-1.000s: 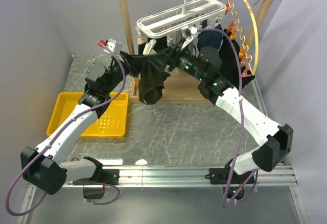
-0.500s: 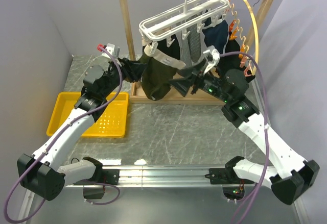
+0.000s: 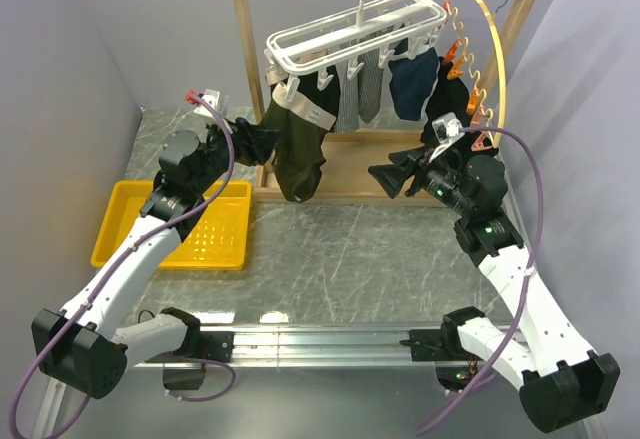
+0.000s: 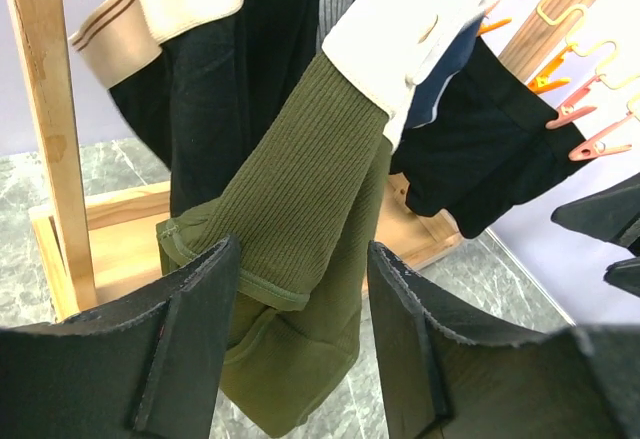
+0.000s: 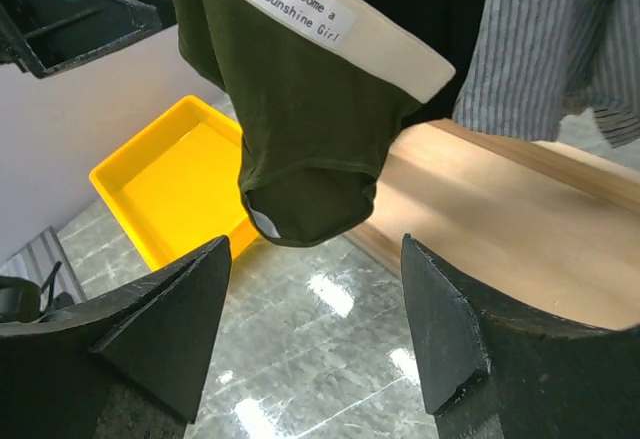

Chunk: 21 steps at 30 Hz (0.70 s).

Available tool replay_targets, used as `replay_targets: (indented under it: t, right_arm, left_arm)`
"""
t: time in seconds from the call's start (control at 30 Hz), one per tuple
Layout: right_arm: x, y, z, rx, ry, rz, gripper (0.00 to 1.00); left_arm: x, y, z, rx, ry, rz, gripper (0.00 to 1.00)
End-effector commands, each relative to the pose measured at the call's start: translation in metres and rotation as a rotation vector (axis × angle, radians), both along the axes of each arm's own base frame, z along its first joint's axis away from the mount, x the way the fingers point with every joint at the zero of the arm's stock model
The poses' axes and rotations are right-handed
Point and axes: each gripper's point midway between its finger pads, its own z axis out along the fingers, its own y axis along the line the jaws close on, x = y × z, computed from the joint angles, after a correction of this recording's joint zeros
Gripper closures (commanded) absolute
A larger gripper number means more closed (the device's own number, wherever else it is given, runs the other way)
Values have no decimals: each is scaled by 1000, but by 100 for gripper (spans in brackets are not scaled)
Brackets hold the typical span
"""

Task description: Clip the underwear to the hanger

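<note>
The olive-green underwear [image 3: 297, 159] with its beige waistband hangs from clips at the left end of the white grid hanger [image 3: 350, 31], which hangs on the wooden rail. My left gripper [image 3: 262, 139] is open just left of the underwear. In the left wrist view [image 4: 305, 289] the olive fabric [image 4: 300, 219] hangs right at the open fingertips, ungripped. My right gripper [image 3: 385, 174] is open and empty, right of the underwear and apart from it. The right wrist view [image 5: 315, 299] shows the underwear [image 5: 300, 129] with its label, above the open jaws.
The wooden rack frame [image 3: 245, 69] has a base board [image 3: 350, 179] under the hanging clothes. A striped garment [image 3: 360, 89] and a navy garment [image 3: 412, 84] hang on the hanger too. A wooden hoop with orange clips [image 3: 495, 69] hangs at the right. A yellow tray [image 3: 180, 224] lies at the left.
Both grippers were at the underwear under the hanger. The right arm has pulled back to the right. The left gripper has let go, and the underwear now hangs from the hanger.
</note>
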Motion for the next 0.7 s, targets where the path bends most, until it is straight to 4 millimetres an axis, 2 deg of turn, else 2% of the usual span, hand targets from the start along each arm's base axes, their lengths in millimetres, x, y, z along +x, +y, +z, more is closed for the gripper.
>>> replay_targets:
  t: [0.0,0.17,0.4,0.67]
  right_arm:
    - [2,0,5,-13,-56,23,25]
    - [12,-1,-4,-33,-63,34,26]
    - [30,0,-3,-26,-78,21,27]
    - [54,7,-7,68,-40,9,28]
  left_arm:
    - [2,6,8,8,-26,27,41]
    - [4,12,11,22,-37,42,38]
    - [2,13,8,30,-26,33,32]
    - [9,10,7,33,-11,20,25]
